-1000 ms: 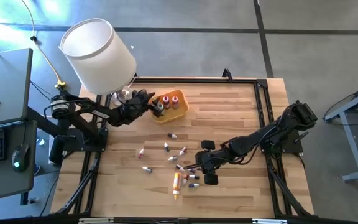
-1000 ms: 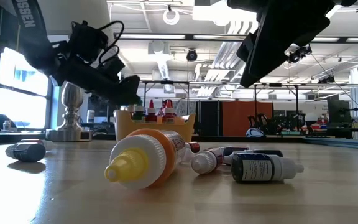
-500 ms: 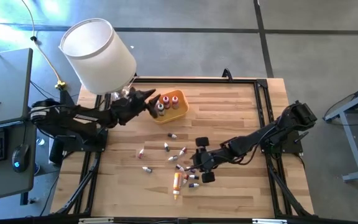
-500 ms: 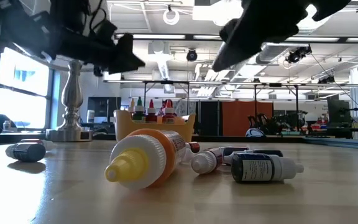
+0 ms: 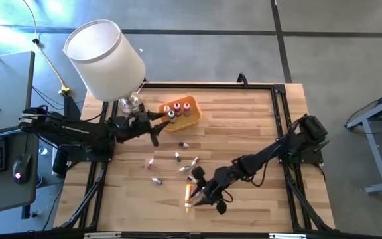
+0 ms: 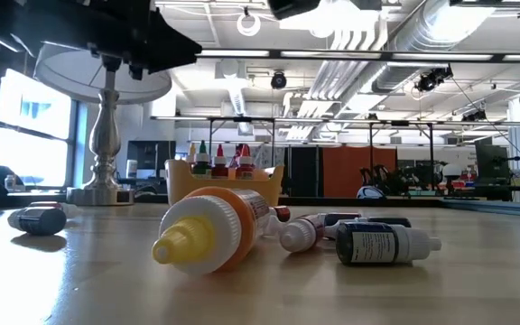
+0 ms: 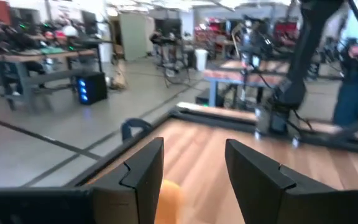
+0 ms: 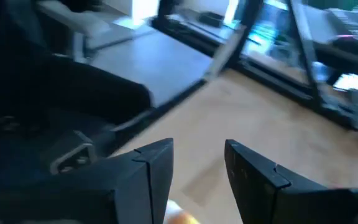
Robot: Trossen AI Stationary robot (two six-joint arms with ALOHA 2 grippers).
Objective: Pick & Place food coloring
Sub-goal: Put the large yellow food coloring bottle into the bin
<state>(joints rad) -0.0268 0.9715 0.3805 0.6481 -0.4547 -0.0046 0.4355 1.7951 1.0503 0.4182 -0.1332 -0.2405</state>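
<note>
Several small food coloring bottles (image 5: 178,157) lie scattered on their sides on the wooden table. A larger orange bottle with a yellow cap (image 5: 188,194) (image 6: 210,230) and a dark-labelled one (image 6: 382,244) lie nearer the front. More bottles stand upright in the orange tray (image 5: 192,118) at the back. My left gripper (image 5: 159,126) (image 7: 194,149) hovers open just left of the tray, nothing between its fingers. My right gripper (image 5: 206,191) (image 8: 199,149) hangs open above the front cluster, close to the orange bottle, holding nothing.
A lamp with a white shade (image 5: 105,56) stands at the table's far left corner, its metal base (image 6: 105,194) beside the tray. A lone bottle (image 6: 36,218) lies off to the left. Bare wood spreads over the right half and along the near edge.
My left gripper has drawn back from the tray toward the near edge and risen, swinging level. My right gripper has rolled and moved toward the near edge and leftward, over the orange bottle. No bottle has moved.
</note>
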